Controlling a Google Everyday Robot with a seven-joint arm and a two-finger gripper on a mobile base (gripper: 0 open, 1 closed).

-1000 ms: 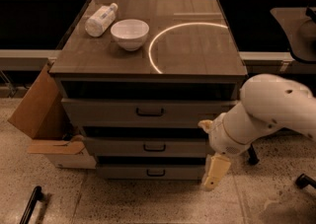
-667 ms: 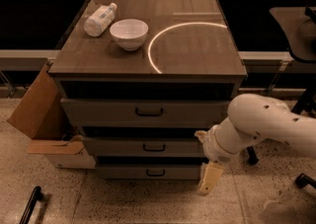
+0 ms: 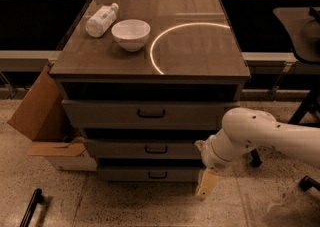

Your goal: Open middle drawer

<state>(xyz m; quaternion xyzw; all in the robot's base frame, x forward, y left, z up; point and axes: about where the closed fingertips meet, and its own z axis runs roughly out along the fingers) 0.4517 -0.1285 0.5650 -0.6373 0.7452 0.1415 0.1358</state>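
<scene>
Grey flat-fronted middle drawer (image 3: 120,149) looks shut, its small dark bar handle (image 3: 156,149) untouched. Cream gripper (image 3: 207,185) hangs lower centre-right, apart from the handle; it stands fully open. Reach, grasp and pull all remain.

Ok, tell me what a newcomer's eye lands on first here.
The bulky white arm at lower right stands out first. Its claw hangs toward the floor beside the right end of the bottom drawer, apart from the middle drawer. Next comes the bright arc of light on the cabinet top, with a white bowl and a lying bottle to its left.
</scene>
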